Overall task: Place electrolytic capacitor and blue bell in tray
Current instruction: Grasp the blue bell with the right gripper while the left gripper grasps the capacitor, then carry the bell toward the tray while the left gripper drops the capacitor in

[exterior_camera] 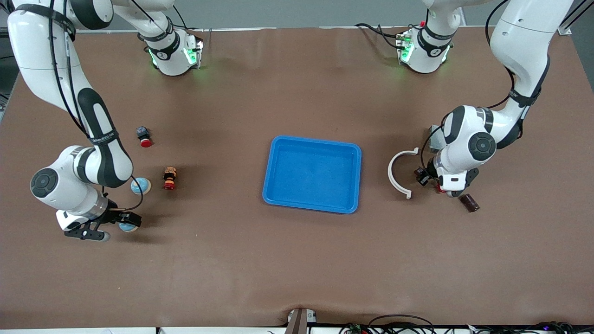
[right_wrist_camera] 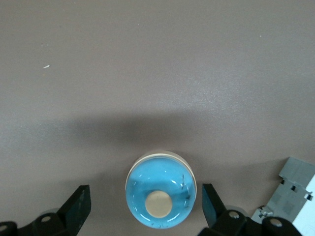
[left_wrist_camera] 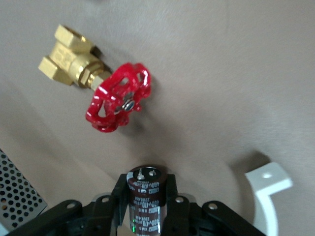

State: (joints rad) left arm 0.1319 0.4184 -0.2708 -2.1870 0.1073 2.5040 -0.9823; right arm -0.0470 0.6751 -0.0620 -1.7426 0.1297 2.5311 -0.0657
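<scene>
**A:** Start with the biggest thing. Where is the tray (exterior_camera: 312, 174)?

**B:** In the centre of the front frame, flat on the brown surface (exterior_camera: 222, 260) and holding nothing. Both task things lie well apart from it, one toward each arm's end.

**A:** And the right hand (right_wrist_camera: 145, 209)?

**B:** Low in the frame, down at the surface. It is released, with its fingers spread on either side of the blue bell (right_wrist_camera: 161, 192) and a clear gap on both sides. The bell sits dome up on the surface.

**A:** So its step is the grasp. How should it go?

**B:** I'd centre the dome between the pads before squeezing. A round shell will probably slip out if one finger touches first. Closing low on the body, below the curve, should hold better. A second blue dome (exterior_camera: 140, 186) sits just above it in the frame, so the lift ought to go straight up.

**A:** The left hand (left_wrist_camera: 145, 209)?

**B:** At mid-height of the frame, down by the surface. It is grasping the electrolytic capacitor (exterior_camera: 469, 202), and the left wrist view shows its pads against the can's sides.

**A:** Any risk there?

**B:** The white arc (exterior_camera: 399, 174) lies between it and the tray. I'd raise the can well clear first, carry it over the arc, then lower it into the tray before letting go, since a cylinder is likely to roll.
</scene>
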